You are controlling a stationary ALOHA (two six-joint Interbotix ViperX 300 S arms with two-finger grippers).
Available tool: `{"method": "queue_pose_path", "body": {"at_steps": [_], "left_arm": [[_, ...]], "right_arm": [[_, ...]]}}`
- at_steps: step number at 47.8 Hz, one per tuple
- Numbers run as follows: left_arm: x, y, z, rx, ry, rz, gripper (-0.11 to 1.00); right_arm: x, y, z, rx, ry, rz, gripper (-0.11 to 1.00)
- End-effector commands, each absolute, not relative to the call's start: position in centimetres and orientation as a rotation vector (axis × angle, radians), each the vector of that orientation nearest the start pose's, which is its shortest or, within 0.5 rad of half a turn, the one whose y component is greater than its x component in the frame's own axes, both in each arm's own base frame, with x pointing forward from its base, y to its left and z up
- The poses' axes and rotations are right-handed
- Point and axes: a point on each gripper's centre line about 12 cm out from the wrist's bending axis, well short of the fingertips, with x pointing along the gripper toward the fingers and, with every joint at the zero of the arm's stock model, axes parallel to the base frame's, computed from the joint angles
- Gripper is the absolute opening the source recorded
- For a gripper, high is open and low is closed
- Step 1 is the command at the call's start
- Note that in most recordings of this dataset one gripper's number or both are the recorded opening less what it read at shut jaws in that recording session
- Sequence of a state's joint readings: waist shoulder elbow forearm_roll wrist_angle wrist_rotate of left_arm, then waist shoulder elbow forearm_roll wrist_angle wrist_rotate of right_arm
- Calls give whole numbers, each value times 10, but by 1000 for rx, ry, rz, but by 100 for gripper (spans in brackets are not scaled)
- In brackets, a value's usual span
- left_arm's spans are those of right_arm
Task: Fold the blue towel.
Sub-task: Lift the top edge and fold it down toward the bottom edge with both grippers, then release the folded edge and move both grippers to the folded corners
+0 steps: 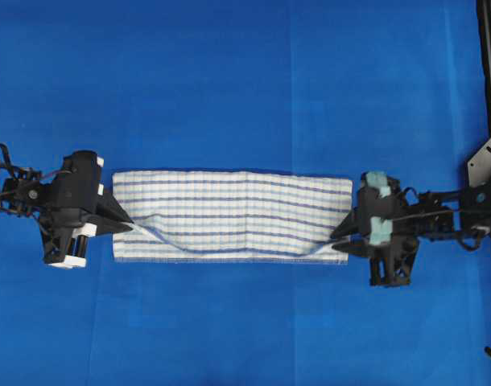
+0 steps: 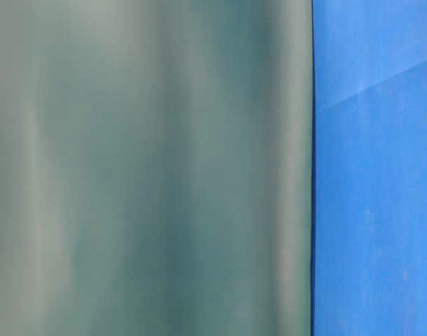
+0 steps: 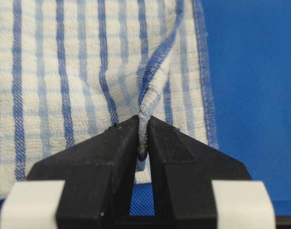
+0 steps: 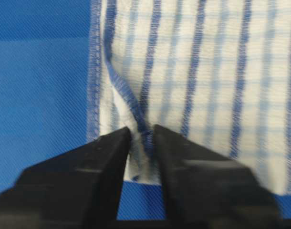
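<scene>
The blue towel (image 1: 233,215), a white woven cloth with dark-blue and pale stripes, lies as a long folded band across the middle of the table (image 1: 229,80), whose covering is plain blue. It stretches between the two hands, one at each short end. The left hand (image 1: 129,222) sits at the towel's left end, near the front corner, and the right hand (image 1: 336,238) sits at the right end, also toward the front corner. Between them, the hemmed edge of the upper layer sags in a shallow curve along the front of the towel. In the left wrist view the left hand (image 3: 143,138) is nearly closed, its two black fingers (image 3: 107,148) pinching a twisted, raised bit of the towel's (image 3: 78,71) hemmed edge; the rest of the cloth lies flat just ahead of it. In the right wrist view the right hand (image 4: 142,138) has its fingers (image 4: 105,152) a little apart, with a raised fold of the towel's (image 4: 207,71) hem standing in the gap; whether the fingers actually press on it cannot be told. The table-level view shows only a blurred grey-green surface (image 2: 150,168) beside a strip of the blue covering.
</scene>
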State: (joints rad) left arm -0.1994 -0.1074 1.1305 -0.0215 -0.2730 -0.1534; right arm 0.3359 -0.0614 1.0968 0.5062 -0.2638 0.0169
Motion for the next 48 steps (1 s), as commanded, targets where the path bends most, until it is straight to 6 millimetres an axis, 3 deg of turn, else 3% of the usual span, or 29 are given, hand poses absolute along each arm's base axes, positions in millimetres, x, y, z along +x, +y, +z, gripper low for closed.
{"method": "queue_pose_path", "body": {"at_steps": [1,6,12,15,20,35,40,48], "left_arm": [[271,-55,99,-98,739,-121,8],[270,-55,98,-97,746,-119,23],[268,-55,97,-99,759,-119,53],[267,-55,96,-101,768,-119,67],[267,-55,99,-101,782,-116,82],[264,-50,135,-90,742,-116,83],[260,-39,141,-93,730,-87,83],[260,-11,141,-89,722,-2,83]], "right_arm": [[275,82,94,307,781,1,27],[275,82,93,315,786,-6,52],[274,81,93,323,790,-9,82],[273,81,94,324,790,-7,86],[273,83,101,328,783,8,84],[260,74,152,332,661,75,83],[255,57,161,330,624,42,83],[249,14,155,340,630,-97,83]]}}
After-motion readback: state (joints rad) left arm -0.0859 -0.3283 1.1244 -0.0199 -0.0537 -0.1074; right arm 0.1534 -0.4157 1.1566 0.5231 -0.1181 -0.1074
